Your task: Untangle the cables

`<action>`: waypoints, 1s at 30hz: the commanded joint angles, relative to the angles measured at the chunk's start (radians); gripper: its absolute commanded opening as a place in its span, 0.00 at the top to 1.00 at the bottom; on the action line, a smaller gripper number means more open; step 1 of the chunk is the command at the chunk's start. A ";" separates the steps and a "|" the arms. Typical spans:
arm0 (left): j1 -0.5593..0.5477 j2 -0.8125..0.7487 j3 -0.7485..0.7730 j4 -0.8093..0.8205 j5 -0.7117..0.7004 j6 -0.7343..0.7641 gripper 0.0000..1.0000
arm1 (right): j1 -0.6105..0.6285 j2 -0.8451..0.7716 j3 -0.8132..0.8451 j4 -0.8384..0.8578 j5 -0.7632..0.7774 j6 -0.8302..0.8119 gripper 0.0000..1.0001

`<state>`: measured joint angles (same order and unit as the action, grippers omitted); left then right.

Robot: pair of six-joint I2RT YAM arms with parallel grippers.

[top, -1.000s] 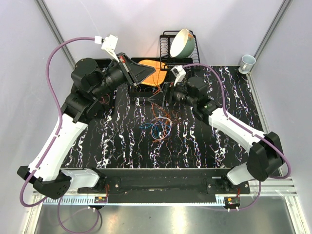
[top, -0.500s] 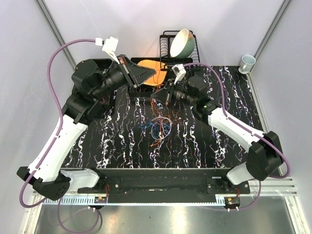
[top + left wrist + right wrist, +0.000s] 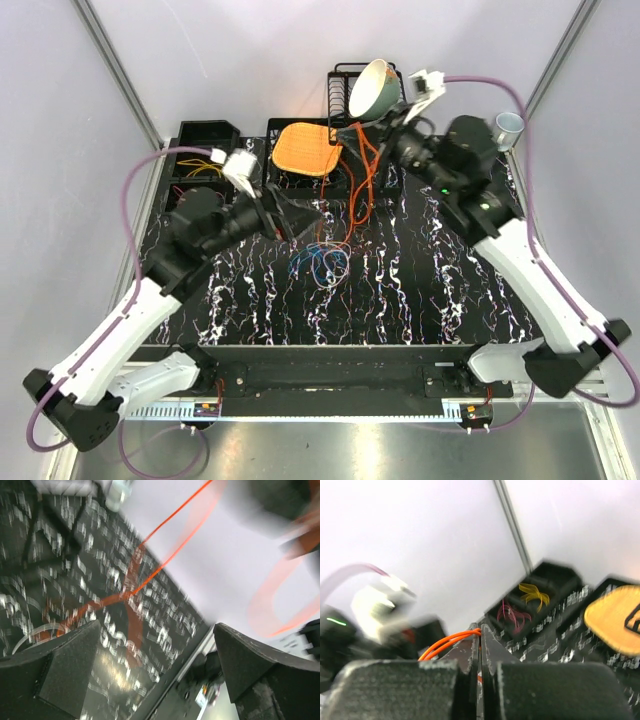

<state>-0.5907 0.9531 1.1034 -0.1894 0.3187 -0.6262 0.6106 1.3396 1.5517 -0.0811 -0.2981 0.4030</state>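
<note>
From above, we see the right gripper (image 3: pixel 360 133) up beside the dish rack (image 3: pixel 342 75), clenched on a few orange strands (image 3: pixel 352 190). They hang down to the rest of the cables (image 3: pixel 322 262), a loose knot of blue, red and orange loops on the marbled table (image 3: pixel 440 290). The left gripper (image 3: pixel 305 215) points at the strands from the left, near that knot. A woven orange mat (image 3: pixel 300 148) lies beside the rack, a bowl (image 3: pixel 375 88) leans in it, and black bins (image 3: pixel 207 127) sit at the far left. The left wrist view is badly blurred. There the left gripper (image 3: pixel 155 670) is released, its fingers (image 3: pixel 65 665) wide apart, and an orange strand (image 3: pixel 165 555) runs across beyond them, seemingly touching neither. In the right wrist view the right gripper (image 3: pixel 480 640) is pressed tight on the orange strands (image 3: pixel 450 641), which leave its tips leftward. Behind it the bins (image 3: pixel 555 574) hold yellow and pink wires, and the mat's (image 3: pixel 615 625) edge shows at right.
</note>
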 commanded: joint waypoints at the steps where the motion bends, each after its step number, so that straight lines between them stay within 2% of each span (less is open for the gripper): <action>1: -0.057 0.027 -0.102 0.126 -0.059 0.029 0.01 | 0.005 -0.069 0.102 -0.065 0.054 -0.030 1.00; 6: -0.124 0.088 -0.106 0.166 -0.095 0.069 0.04 | 0.006 -0.111 0.151 -0.063 0.051 -0.006 1.00; 10: -0.149 0.111 -0.041 0.101 -0.136 0.123 0.05 | 0.006 -0.122 0.142 -0.081 0.079 -0.015 1.00; 15: -0.152 0.030 0.018 -0.037 -0.268 0.209 0.06 | 0.006 -0.145 0.078 -0.124 0.131 -0.015 1.00; 18: -0.152 -0.036 0.039 -0.088 -0.277 0.247 0.07 | 0.006 -0.163 0.024 -0.121 0.117 0.000 1.00; 25: -0.152 -0.071 0.160 -0.134 -0.147 0.367 0.09 | 0.005 -0.160 -0.044 -0.103 -0.077 0.007 1.00; 30: -0.152 0.013 0.317 -0.249 0.094 0.483 0.07 | 0.006 -0.111 -0.019 -0.111 -0.295 0.030 1.00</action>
<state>-0.7403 0.9012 1.3064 -0.3580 0.2188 -0.2634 0.6106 1.2026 1.5009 -0.2150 -0.3904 0.4099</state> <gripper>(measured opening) 0.923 0.014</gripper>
